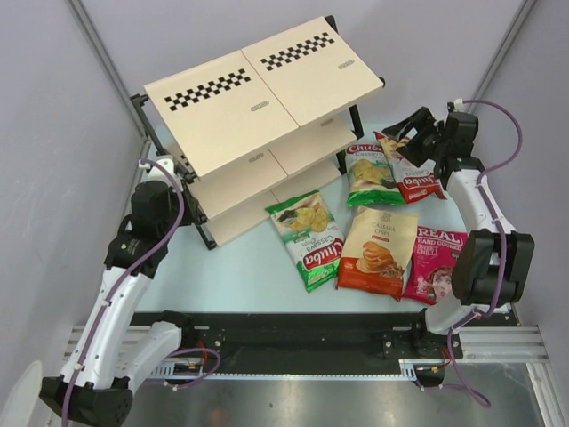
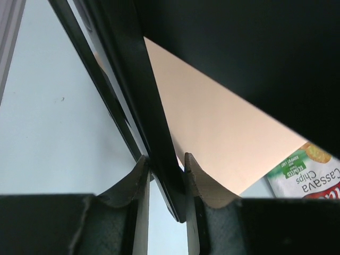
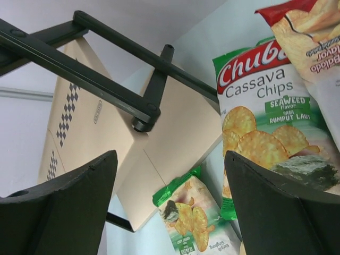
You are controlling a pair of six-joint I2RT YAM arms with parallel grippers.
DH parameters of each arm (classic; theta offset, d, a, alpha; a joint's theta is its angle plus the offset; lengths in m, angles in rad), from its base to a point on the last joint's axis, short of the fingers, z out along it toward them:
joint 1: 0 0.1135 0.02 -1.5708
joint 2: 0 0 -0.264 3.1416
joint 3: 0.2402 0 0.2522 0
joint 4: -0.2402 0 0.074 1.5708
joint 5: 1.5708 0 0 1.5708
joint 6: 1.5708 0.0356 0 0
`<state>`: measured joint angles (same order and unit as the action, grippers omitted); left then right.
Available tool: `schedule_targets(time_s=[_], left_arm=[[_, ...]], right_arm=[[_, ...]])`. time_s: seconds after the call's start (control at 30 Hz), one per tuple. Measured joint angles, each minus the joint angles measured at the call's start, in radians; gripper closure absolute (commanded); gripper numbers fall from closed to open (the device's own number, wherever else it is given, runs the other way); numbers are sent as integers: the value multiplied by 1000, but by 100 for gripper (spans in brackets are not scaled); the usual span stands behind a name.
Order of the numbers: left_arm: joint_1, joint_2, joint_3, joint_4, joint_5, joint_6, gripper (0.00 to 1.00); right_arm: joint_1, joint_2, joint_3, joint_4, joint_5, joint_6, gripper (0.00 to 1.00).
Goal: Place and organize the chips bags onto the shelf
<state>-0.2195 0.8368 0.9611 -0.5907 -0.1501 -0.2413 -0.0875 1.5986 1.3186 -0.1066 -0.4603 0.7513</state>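
**Shelf at risk of a drag, and no bag is up yet**

Our left gripper [image 2: 164, 159] is sitting with its jaws narrow, one on each side of a black tube [image 2: 159, 133] of the shelf [image 1: 267, 80]. We cannot tell whether they are pinching the tube or only flanking it. If we are backing off while a pad is catching that tube, we are risking dragging or twisting the shelf across the table [image 1: 240, 276]. It could then ride onto the second green bag [image 1: 308, 236], which is lying beyond the tube on this gripper's right.

Our right gripper [image 3: 170, 154] is hanging wide open with nothing between its fingers. The green bag [image 3: 265, 106] is lying just ahead, toward its right finger, and the red bag [image 3: 313, 42] seems to be overlapping that bag's top corner. Closing on the overlap, we are risking lifting two bags and dropping one. The glossy film could also be slipping out of a shallow pinch. The shelf's frame is standing close ahead on its left, so a careless swing is risking a knock.

The orange bag [image 1: 378, 251] and the magenta bag [image 1: 436, 267] are lying behind this gripper, toward its base.
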Motion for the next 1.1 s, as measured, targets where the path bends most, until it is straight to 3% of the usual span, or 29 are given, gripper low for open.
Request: schedule_targets(time_s=[0.3,0.43,0.67,0.97,1.1], left_arm=[[-14,-9,11,-41,42,34,100],[-19,12,29,-53,48,33,100],[-11,27,34,-43,68,34,100],[36,31,35,-35,126,34,100],[58,32,33,-26,167,32,100]], right_arm=[[12,0,74,-29,45,-39,7],[76,19,106,-60,81,-82,7],[186,135,206,-52,84,-161,12],[168,280,323,-27,80,-199,14],[156,380,432,-10,12,-207,16]])
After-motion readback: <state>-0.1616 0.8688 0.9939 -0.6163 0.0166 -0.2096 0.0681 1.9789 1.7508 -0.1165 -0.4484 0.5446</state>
